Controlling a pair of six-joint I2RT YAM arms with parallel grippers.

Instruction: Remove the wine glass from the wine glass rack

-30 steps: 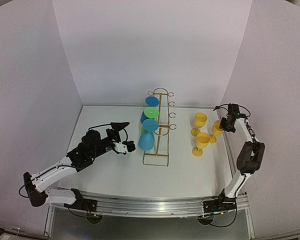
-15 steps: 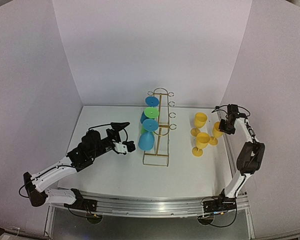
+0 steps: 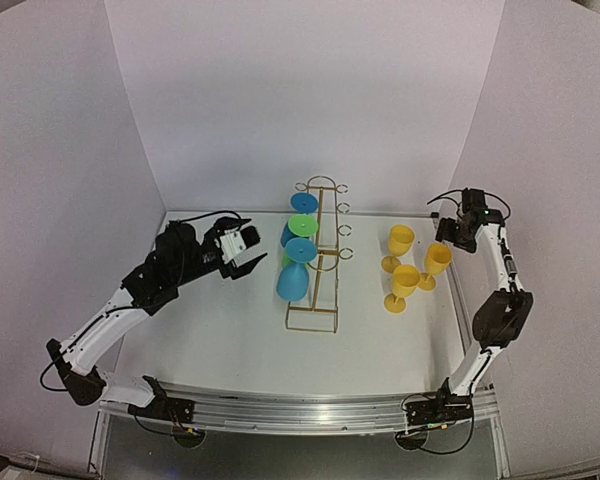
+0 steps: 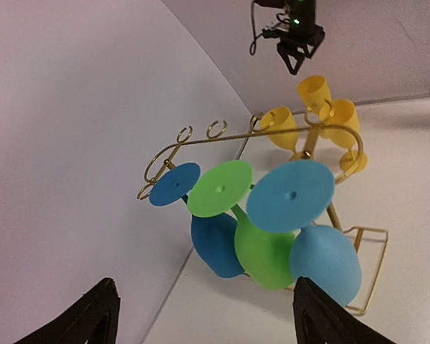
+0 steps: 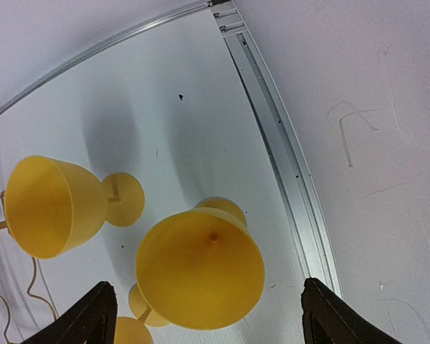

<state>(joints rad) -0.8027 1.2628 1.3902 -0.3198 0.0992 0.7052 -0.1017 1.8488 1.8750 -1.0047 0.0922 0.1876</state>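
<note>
Left gripper (image 3: pixel 252 245) jaws wide apart, empty, just left of thin gold wire rack (image 3: pixel 320 262); hung upside down on it: dark blue plastic wine glass (image 4: pixel 215 244), green one (image 4: pixel 261 254), light blue one (image 4: pixel 326 261). Right gripper (image 3: pixel 452 236) jaws apart, empty, above yellow plastic goblet (image 5: pixel 201 269) well right of rack

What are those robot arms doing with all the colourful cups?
They are taking wine glasses off the gold rack. A blue glass, a green glass and a light blue glass hang upside down on it. Three yellow glasses stand beside it. The right gripper is open above the rightmost yellow glass; the left gripper is open, facing the hanging ones.
</note>
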